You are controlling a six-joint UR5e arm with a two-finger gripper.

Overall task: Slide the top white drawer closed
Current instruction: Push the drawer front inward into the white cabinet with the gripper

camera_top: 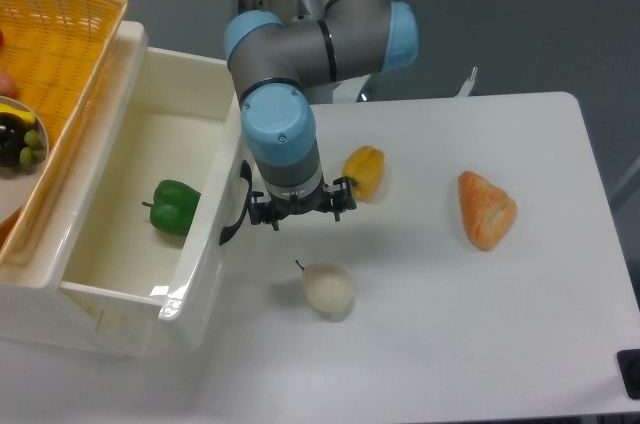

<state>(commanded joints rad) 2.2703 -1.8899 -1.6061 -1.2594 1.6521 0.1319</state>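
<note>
The top white drawer (130, 194) stands at the left of the table (480, 344), under the yellow wicker basket (55, 54), and it is far from closed; most of its deep interior shows from above, so nearly the whole slide seems left to do. The gripper (297, 212) hangs right against the tall front panel beside the curved black handle (236, 206), its two short fingers spread apart and clamped on nothing; whether a finger actually touches the panel or the handle cannot be told from this view. Judging by that pose, the push is at its very start, with the arm placed to press the front inward. The drawer is glossy moulded plastic, smooth-walled and rounded at the rim, catching highlights along its front edge; the handle is a thin dark arc; inside lies a green pepper (170, 206), waxy and lobed. The basket above is an open yellow weave holding dark and green fruit at its left side. On the matte white tabletop rest a pale pear-like fruit (328, 289) with a thin stem, a yellow pepper-like piece (365, 170) just behind the gripper, and, well apart to the right, a crusty orange-brown wedge (486, 208) like bread.
</note>
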